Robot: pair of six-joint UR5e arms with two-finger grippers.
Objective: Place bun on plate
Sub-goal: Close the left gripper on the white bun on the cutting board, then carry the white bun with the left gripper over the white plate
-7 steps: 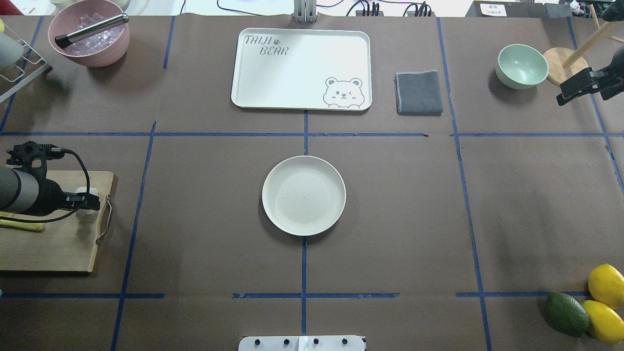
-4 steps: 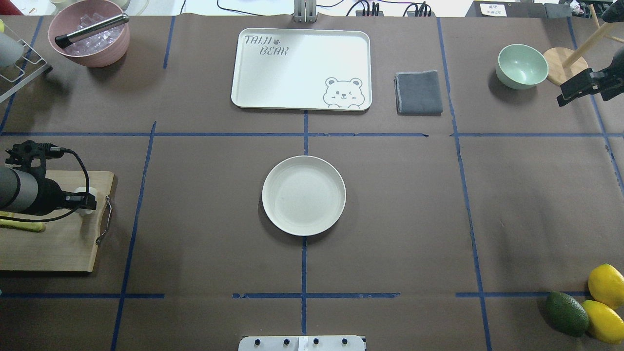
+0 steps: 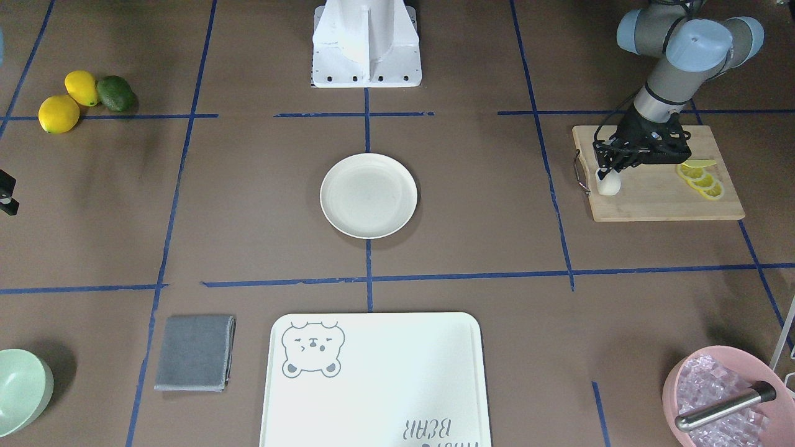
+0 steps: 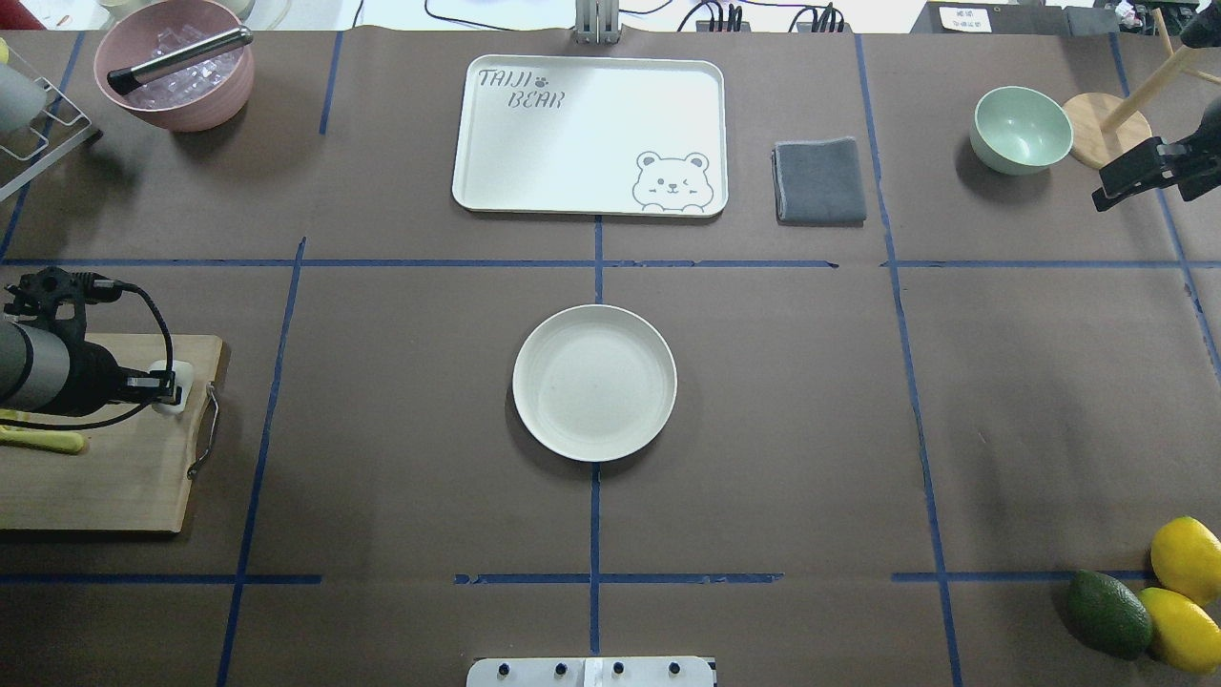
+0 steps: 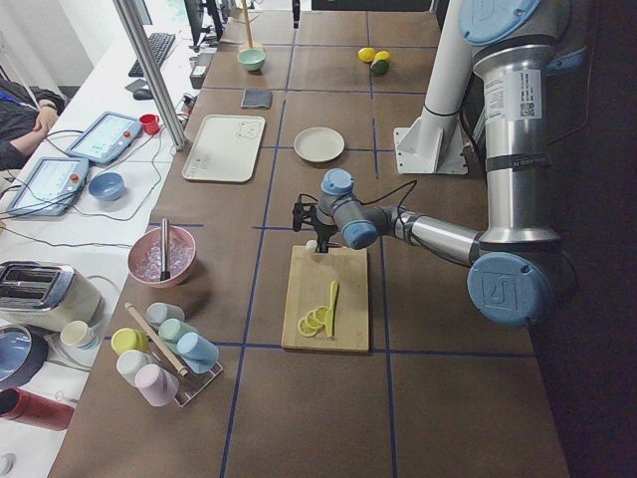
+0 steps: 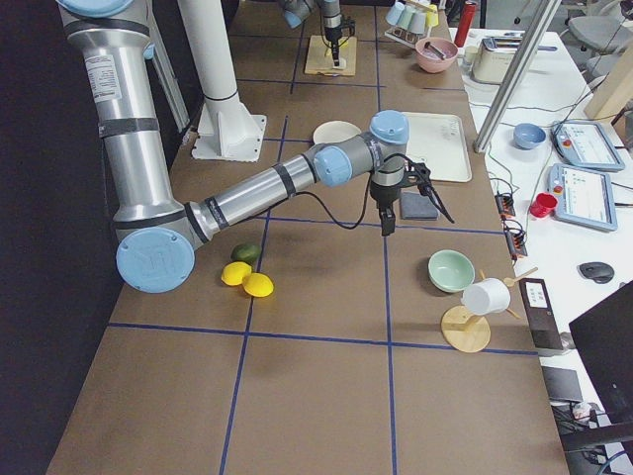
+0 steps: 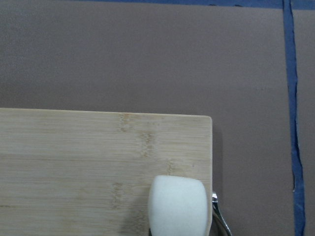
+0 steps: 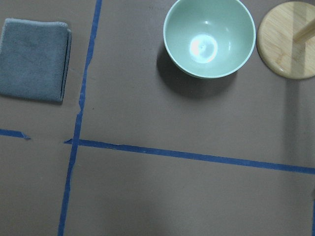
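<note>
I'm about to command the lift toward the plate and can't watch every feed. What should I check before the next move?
1. Bun sitting on the cutting board, near its handle end: ok.
2. Left pincer lined up at the bun: ok.
3. Left pincer actually gripping the bun: cannot tell; no view shows its fingers clearly.
4. Plate bare and ready to receive: ok.
5. Right pincer out of the way, near the green bowl: ok.
6. Lemon slices apart from the bun: ok.
</note>
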